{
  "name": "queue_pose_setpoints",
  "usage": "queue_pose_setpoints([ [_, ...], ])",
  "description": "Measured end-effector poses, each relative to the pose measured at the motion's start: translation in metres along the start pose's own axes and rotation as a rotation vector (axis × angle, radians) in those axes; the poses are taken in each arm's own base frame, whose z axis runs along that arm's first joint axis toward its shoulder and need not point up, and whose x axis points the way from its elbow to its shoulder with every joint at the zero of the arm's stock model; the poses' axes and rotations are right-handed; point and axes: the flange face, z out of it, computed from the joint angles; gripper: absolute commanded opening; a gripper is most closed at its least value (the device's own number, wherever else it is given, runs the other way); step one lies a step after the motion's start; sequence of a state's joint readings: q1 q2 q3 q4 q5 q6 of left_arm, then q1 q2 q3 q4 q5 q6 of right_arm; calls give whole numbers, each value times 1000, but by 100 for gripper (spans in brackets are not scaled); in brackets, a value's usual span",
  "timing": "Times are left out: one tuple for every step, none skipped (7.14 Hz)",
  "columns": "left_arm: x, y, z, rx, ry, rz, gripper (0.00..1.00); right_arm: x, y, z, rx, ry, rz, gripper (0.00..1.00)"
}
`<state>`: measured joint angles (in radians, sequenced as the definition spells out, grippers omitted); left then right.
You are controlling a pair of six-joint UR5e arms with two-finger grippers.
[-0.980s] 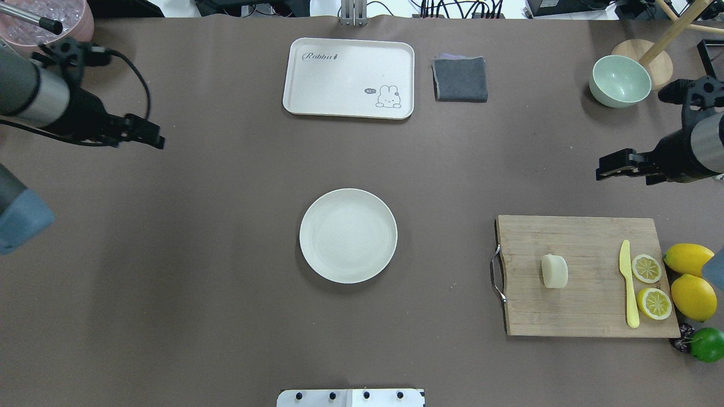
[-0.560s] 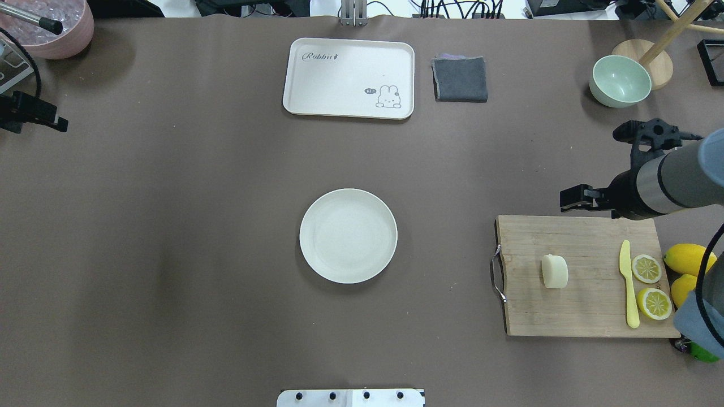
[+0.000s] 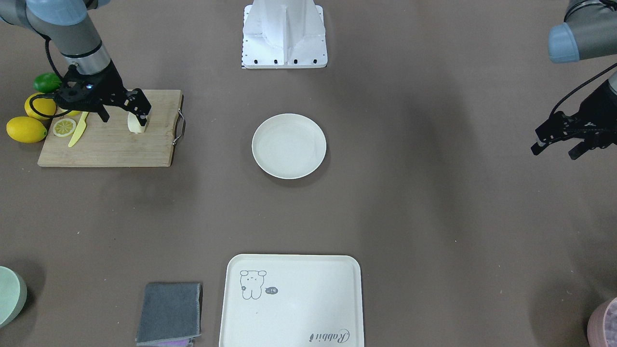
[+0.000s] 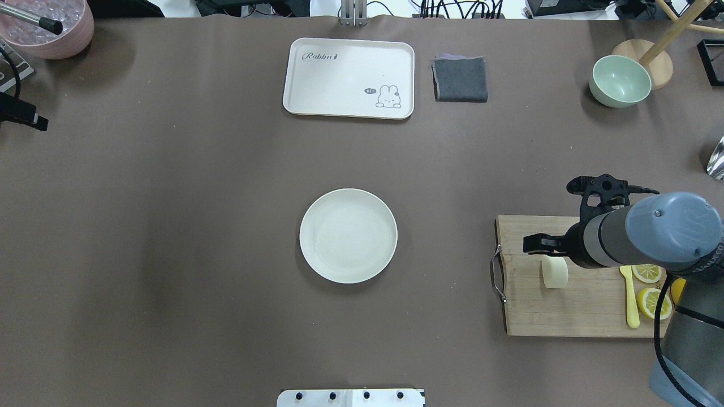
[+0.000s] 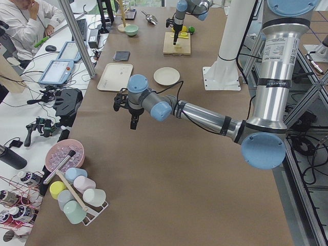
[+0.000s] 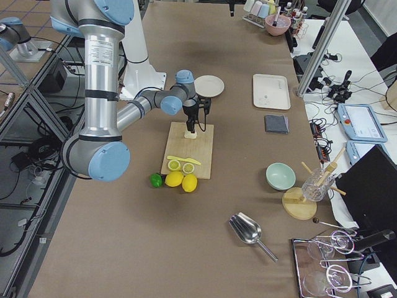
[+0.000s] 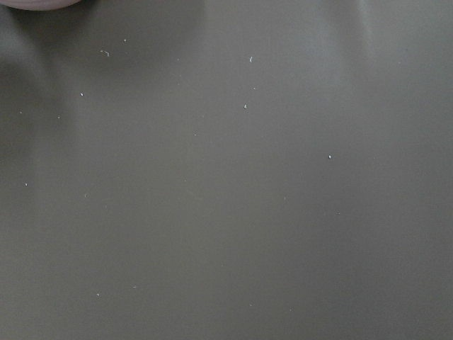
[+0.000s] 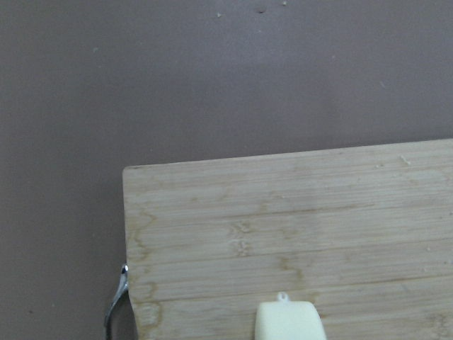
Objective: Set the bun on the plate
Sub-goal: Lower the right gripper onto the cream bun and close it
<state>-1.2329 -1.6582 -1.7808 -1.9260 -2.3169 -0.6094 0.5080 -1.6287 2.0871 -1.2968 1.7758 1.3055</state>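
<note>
Right pincer (image 4: 531,244) low over bun (image 4: 555,273) on cutting board (image 4: 565,311); open. Plate (image 4: 348,236) well apart, beyond its tips.

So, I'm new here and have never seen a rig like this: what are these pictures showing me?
Two robot arms work at a table, filmed at one moment from above, from the front, from both ends and from each wrist. The right gripper hovers open over a wooden cutting board, close to the bun; it holds nothing. The left gripper hangs open, empty, off to the side. The round plate lies empty mid-table. Also there: a tray, a grey cloth, a green bowl.
</note>
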Motion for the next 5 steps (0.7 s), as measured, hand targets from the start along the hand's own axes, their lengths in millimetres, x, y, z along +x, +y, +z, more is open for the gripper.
queue_pose_setpoints([
  [0, 0, 0, 1, 0, 1, 98, 7, 9, 7, -4, -21, -18, 98],
  [1, -1, -1, 2, 0, 3, 98, 22, 15, 15, -4, -37, -29, 97],
  [1, -1, -1, 3, 1, 4, 98, 35, 20, 25, -4, -36, -35, 90],
  [1, -1, -1, 3, 1, 5, 98, 41, 22, 35, -1, -24, -40, 78],
  [1, 0, -1, 3, 1, 6, 98, 42, 25, 42, 7, -12, -45, 58],
])
